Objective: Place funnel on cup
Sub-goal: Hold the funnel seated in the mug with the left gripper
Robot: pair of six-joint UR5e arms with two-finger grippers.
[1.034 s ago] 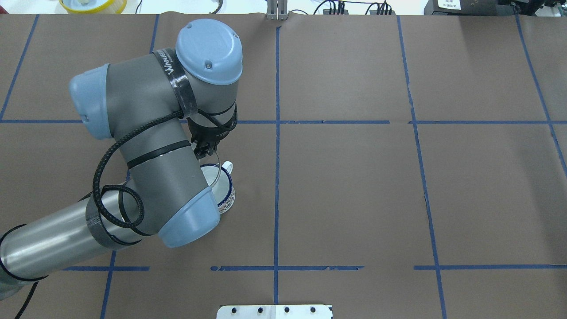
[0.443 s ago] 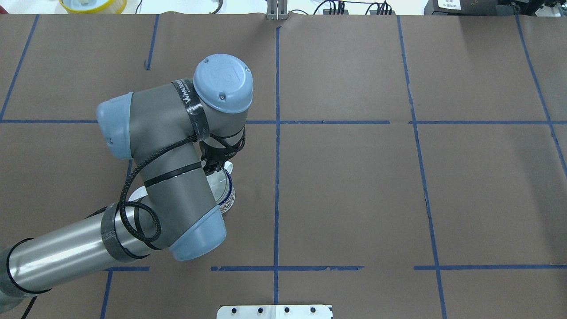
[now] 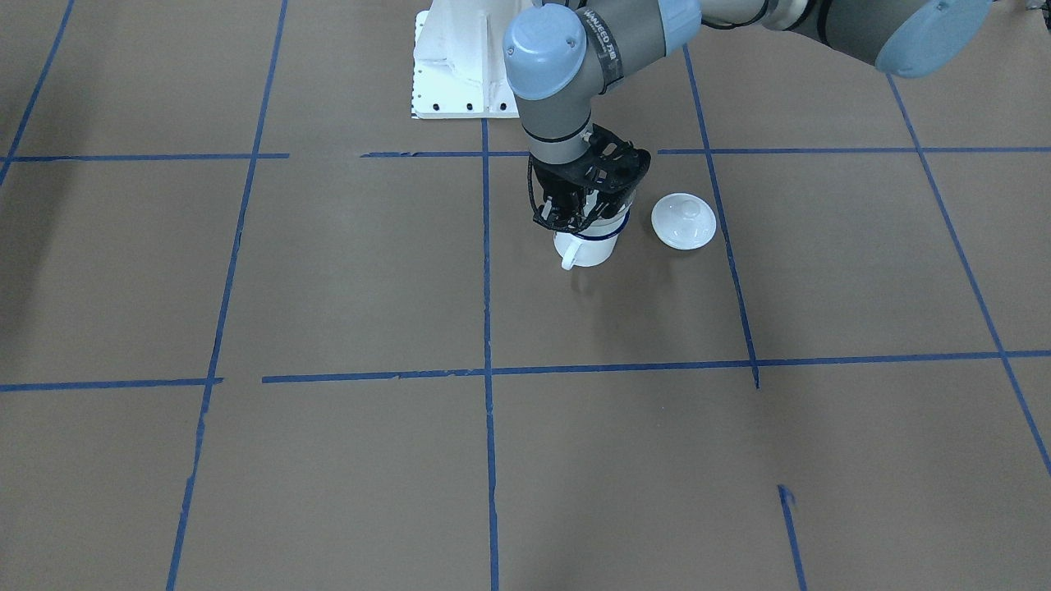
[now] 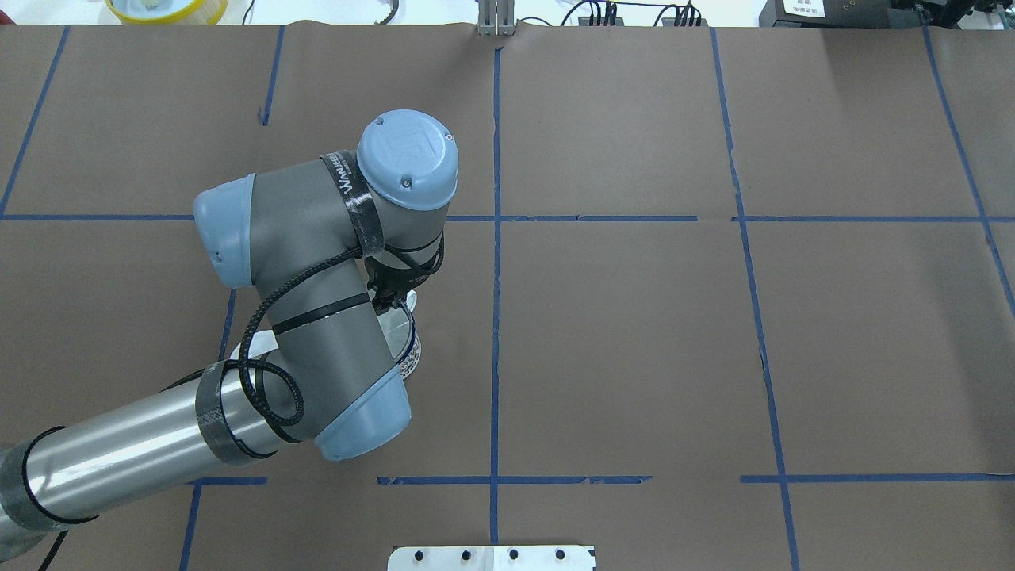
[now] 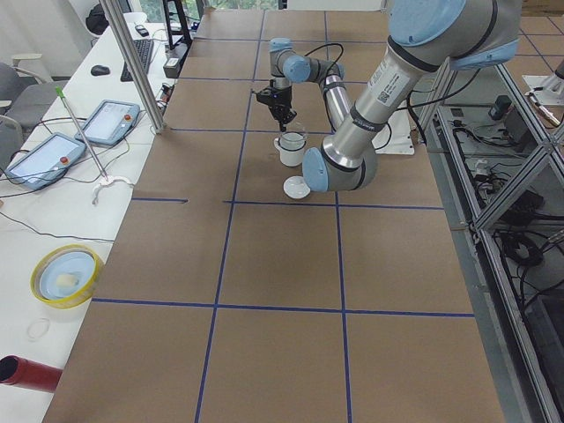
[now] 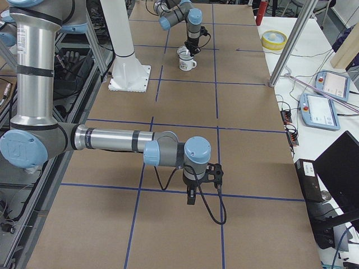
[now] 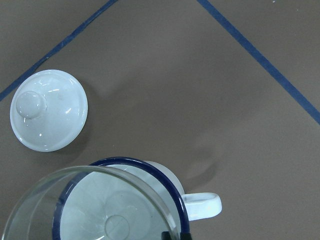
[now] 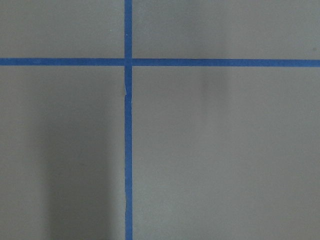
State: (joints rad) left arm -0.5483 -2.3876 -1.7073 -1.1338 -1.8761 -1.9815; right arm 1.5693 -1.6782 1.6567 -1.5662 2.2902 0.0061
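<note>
My left gripper [image 3: 581, 213] is shut on the rim of the clear funnel [image 7: 100, 210] and holds it just above the cup [image 3: 588, 249]. The cup is a white mug with a dark blue rim and a loop handle [image 7: 202, 205]. In the left wrist view the funnel's round rim overlaps the cup's mouth but sits a little off to the left of it. In the overhead view my left arm covers most of the cup [image 4: 410, 353]. My right gripper [image 6: 190, 197] hangs far off over bare table, and it is open.
A round white lid with a knob [image 3: 683, 220] lies on the brown paper close beside the cup. Blue tape lines cross the table. The white arm base plate [image 3: 460, 66] stands behind the cup. A yellow bowl [image 4: 166, 8] sits at the far left edge.
My left arm has moved down, bringing the funnel closer to the cup's mouth. The lid's edge now peeks out beside the arm.
</note>
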